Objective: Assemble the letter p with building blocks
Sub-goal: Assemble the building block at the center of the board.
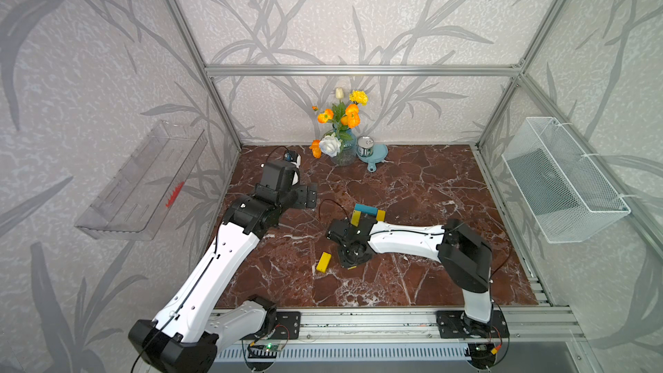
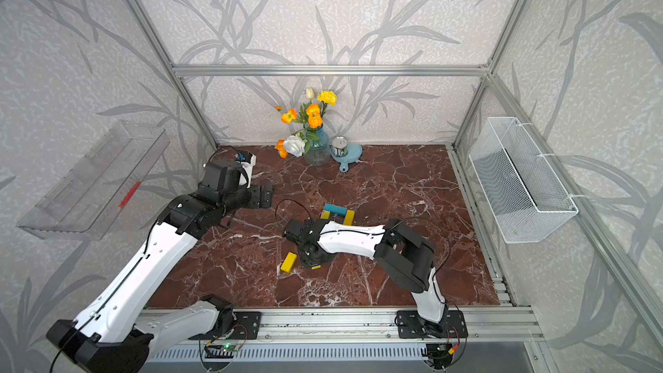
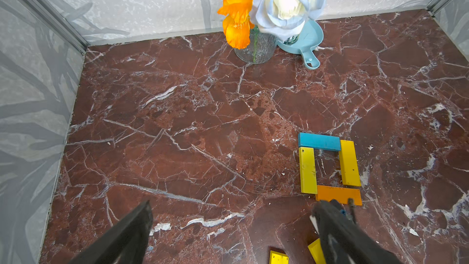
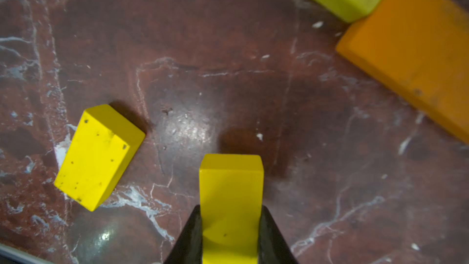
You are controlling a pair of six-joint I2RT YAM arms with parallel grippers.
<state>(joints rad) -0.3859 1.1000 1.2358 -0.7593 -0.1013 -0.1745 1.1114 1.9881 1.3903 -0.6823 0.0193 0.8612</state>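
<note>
Yellow block [image 4: 229, 199] held in downturned right jaws, perhaps airborne; left jaws gape.

We note tabletop [image 4: 193, 128]: red-brown marble look, polished, glaring. Yellow blocks [image 4: 96, 156]: smooth matt paint, dark specks. Orange block [image 4: 411, 46]: matt, scuffed. We see vase [image 3: 256, 49] clear glass, basket [image 1: 559, 181] white wire mesh, wall tray [image 1: 143, 181] transparent plastic, frame rail [image 1: 358, 70] brushed metal, can [image 1: 365, 147] shiny metal.

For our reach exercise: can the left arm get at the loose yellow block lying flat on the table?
Probably yes: the left end effector is open, with bare table between it and the loose block. The right end effector, gripping another yellow block, crowds it.
</note>
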